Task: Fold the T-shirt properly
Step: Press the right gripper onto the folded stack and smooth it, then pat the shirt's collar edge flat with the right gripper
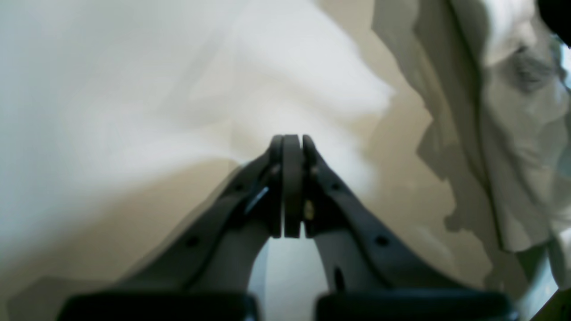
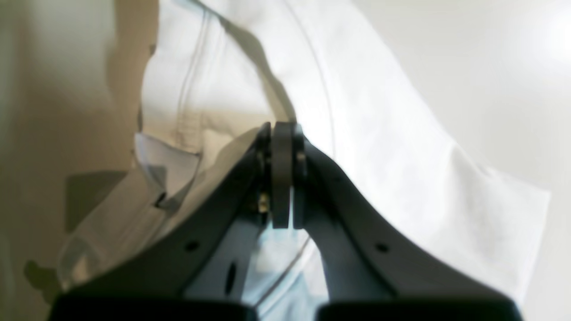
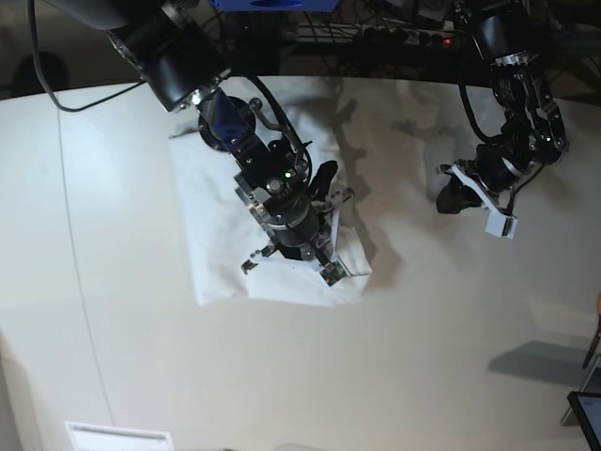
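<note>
White cotton, the T-shirt [image 3: 254, 225] lies on the pale tabletop [image 3: 451, 357] as a roughly rectangular, partly folded bundle. The right end effector [image 3: 324, 197] hangs directly over the bundle's near corner, with cloth spread beneath and to either side of it. In the right wrist view its jaws are pressed together, and a seamed edge of the shirt [image 2: 357, 116] runs just ahead of the tips; whether any fabric is pinched between them cannot be told. The left end effector [image 1: 292, 147] sits well apart from the bundle, raised above bare tabletop, its jaws also clenched and empty as far as can be seen; blurred white cloth shows only along the right edge of its view.

The shirt looks light, soft and limp, so it should drape and sag when lifted and wrinkle if dragged. The firmest places to grip seem to be stitched hems, the sleeve seam or a folded corner, rather than a flat single layer.
</note>
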Available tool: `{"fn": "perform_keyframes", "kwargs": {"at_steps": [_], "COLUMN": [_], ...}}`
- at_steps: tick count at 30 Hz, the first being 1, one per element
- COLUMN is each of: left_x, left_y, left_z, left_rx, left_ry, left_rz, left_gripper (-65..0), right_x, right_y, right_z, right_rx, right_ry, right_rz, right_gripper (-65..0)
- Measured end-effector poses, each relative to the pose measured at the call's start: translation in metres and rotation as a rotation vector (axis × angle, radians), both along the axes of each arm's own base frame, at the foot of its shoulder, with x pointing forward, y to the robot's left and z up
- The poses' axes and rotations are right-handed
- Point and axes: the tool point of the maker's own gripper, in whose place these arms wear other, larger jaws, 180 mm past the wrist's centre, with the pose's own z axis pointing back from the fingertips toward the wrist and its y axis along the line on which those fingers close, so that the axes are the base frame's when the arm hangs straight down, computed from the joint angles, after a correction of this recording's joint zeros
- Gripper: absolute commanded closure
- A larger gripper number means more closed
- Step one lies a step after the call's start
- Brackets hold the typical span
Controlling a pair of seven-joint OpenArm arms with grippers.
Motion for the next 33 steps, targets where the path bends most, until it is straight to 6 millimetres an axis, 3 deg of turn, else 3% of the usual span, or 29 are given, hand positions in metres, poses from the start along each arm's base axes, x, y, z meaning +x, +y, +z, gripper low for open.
{"fn": "perform_keyframes", "kwargs": {"at_steps": [2, 5, 10, 12, 16, 18, 21, 28, 31, 33], "left_x": [0.0, 0.0, 0.0, 0.0, 0.0, 0.0, 0.001, 0.003, 0.002, 0.0], "left_y": [0.0, 0.0, 0.0, 0.0, 0.0, 0.0, 0.0, -0.002, -0.002, -0.003], "left_z": [0.0, 0.0, 0.0, 0.0, 0.0, 0.0, 0.001, 0.002, 0.001, -0.001], "left_rx": [0.001, -0.001, 0.002, 0.001, 0.001, 0.0, 0.001, -0.001, 0.001, 0.0], "left_ry": [0.0, 0.0, 0.001, -0.001, 0.0, 0.0, -0.002, -0.007, -0.002, 0.003], "left_rz": [0.0, 0.0, 0.0, 0.0, 0.0, 0.0, 0.0, -0.007, -0.009, -0.009], "left_gripper": [0.0, 0.0, 0.0, 0.0, 0.0, 0.0, 0.0, 0.0, 0.0, 0.0], "right_x": [0.0, 0.003, -0.002, -0.006, -0.031, -0.04, -0.054, -0.081, -0.081, -0.081], "right_y": [0.002, 0.002, -0.023, -0.037, -0.085, -0.096, -0.09, -0.078, -0.076, -0.08], "right_z": [0.013, 0.053, 0.093, 0.084, 0.036, 0.037, 0.032, -0.027, -0.028, -0.015], "right_rx": [0.023, 0.079, 0.079, 0.067, 0.014, 0.025, 0.059, 0.048, 0.053, 0.063], "right_ry": [-0.022, -0.113, -0.179, -0.166, -0.065, -0.085, -0.082, 0.035, 0.038, 0.024], "right_rz": [0.008, 0.013, -0.02, -0.038, -0.128, -0.148, -0.139, -0.123, -0.124, -0.132], "right_gripper": [-1.0, -1.0, -1.0, -1.0, -1.0, -1.0, -1.0, -1.0, -1.0, -1.0]}}
